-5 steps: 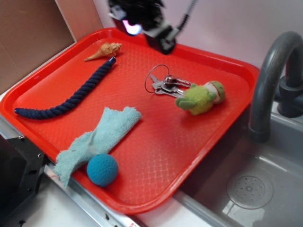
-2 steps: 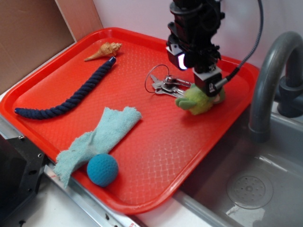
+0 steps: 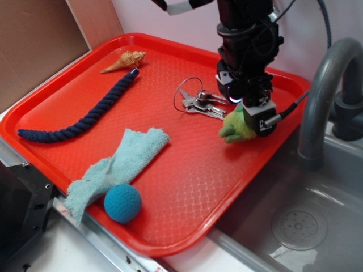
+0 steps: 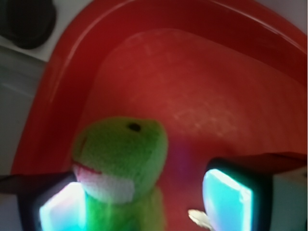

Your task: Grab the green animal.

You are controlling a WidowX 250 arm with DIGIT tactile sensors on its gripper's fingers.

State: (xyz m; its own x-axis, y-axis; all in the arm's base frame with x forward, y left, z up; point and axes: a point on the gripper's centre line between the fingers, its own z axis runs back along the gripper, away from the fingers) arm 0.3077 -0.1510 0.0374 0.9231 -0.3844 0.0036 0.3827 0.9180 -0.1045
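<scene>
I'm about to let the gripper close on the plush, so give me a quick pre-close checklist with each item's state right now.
1. Gripper open: ok, both lit fingers stand apart in the wrist view.
2. Fuzzy lime-green plush animal between the fingers: ok, though it sits nearer the left-of-picture finger.
3. Off-centre gap: not ok, more space lies beside the other finger.
4. Metal key bunch on its ring clear of the jaws: not ok, a key tip shows between the fingers, by the right-of-picture one.
5. Fingers low enough to grip: ok.
6. Red plastic tray rim clear of the gripper: ok.
</scene>
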